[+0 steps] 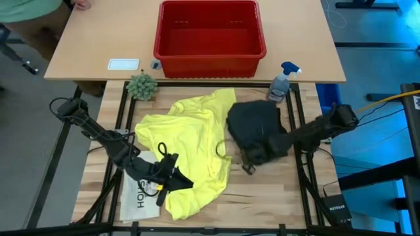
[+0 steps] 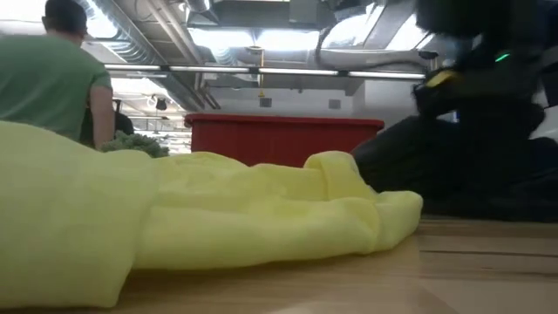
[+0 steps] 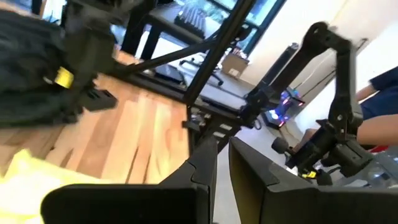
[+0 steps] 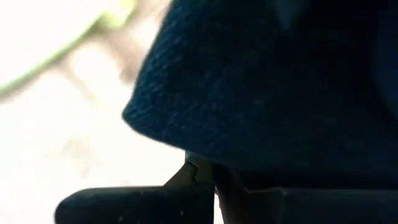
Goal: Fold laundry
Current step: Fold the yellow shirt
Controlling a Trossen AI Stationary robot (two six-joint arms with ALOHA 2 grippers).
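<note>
- Yellow T-shirt (image 1: 190, 154) lies crumpled mid-table, light and floppy; my left gripper (image 1: 172, 178) is raised above it, best held at hems.
- Dark trousers (image 1: 257, 130) beside it feel heavier; my right gripper (image 1: 251, 162) is clamped on their fabric.

T-shirt (image 1: 190, 147) left of trousers (image 1: 259, 128) on table (image 1: 275, 187), basket (image 1: 209, 38) behind them, plant (image 1: 142, 86) beside T-shirt

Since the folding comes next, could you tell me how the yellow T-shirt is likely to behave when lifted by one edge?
The yellow T-shirt lies rumpled in soft rolls, so it will probably hang limp. It looks thin, so likely light. One edge lies against the dark trousers, so it may drag on them.
</note>
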